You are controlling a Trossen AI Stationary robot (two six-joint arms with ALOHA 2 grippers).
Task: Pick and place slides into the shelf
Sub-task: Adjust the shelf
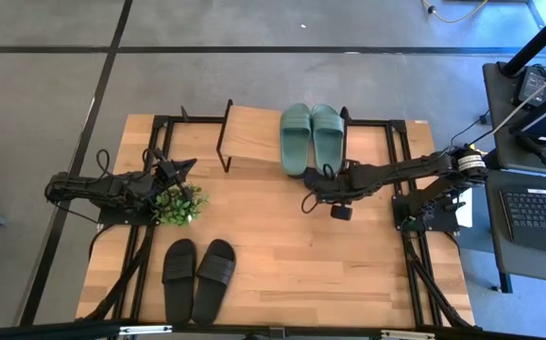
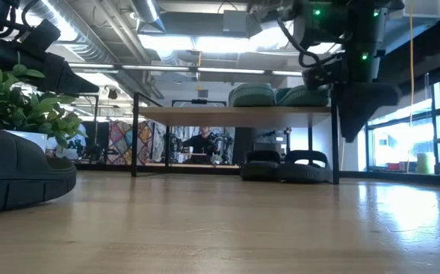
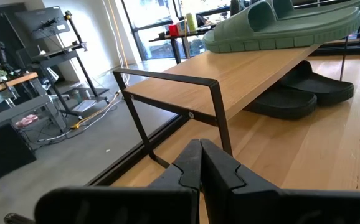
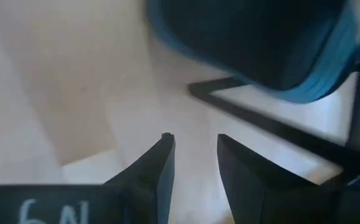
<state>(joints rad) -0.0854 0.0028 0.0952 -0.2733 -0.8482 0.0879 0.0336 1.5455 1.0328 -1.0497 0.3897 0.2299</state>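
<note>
Two sage-green slides (image 1: 312, 138) lie side by side, soles down, on the right end of the shelf's wooden plank (image 1: 252, 132); the low view shows them on the shelf (image 2: 277, 95) too. One black pair (image 2: 285, 165) sits on the table under the plank, also seen in the left wrist view (image 3: 298, 93). Another black pair (image 1: 197, 277) lies on the table near its near edge. My right gripper (image 1: 341, 188) hovers open just near of the green slides, holding nothing (image 4: 194, 146). My left gripper (image 1: 184, 168) is shut and empty (image 3: 200, 158), left of the shelf, above the plant.
A small green potted plant (image 1: 179, 204) stands on the table under the left arm and fills the low view's left side (image 2: 22, 106). The shelf's black metal frame (image 3: 217, 106) rises between the left gripper and the plank. Bare wooden tabletop (image 1: 349, 274) spreads toward the near right.
</note>
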